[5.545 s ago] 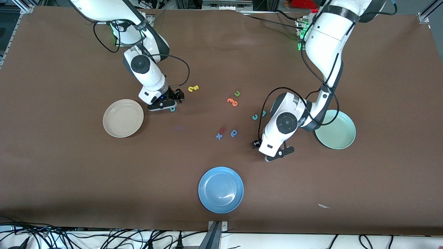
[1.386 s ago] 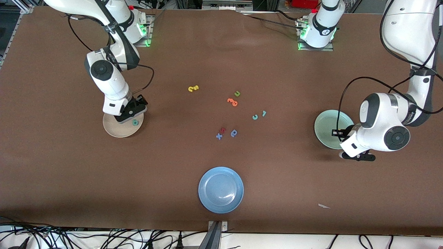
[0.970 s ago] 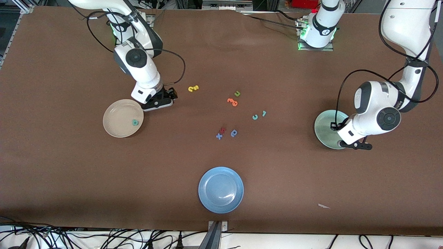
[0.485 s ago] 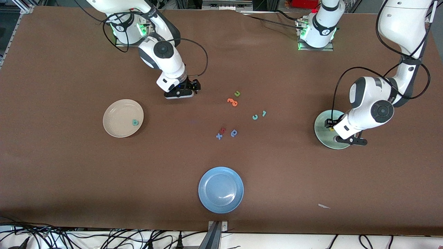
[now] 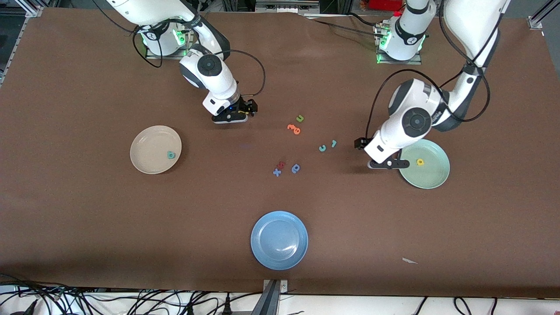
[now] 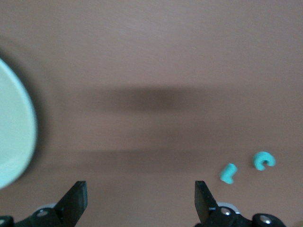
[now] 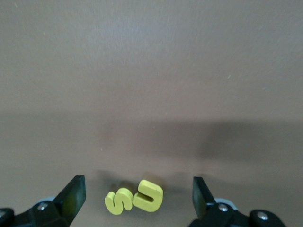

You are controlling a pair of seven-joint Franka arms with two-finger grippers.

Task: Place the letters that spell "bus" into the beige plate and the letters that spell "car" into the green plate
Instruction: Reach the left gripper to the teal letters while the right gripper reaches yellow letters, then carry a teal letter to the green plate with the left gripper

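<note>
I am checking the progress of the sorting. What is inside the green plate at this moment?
Only one small yellow letter lies in the green plate. The left gripper, open, hangs at the plate's rim and covers a small part there; what lies under it cannot be seen.

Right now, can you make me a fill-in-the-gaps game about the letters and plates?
1. The teal "b" lies in the ____ plate.
2. The yellow "a" lies in the ____ plate.
3. The blue plate holds ____ letters.
4. The right pincer, fingers spread, hangs over two ____ letters.

Missing words: beige; green; no; yellow
</note>
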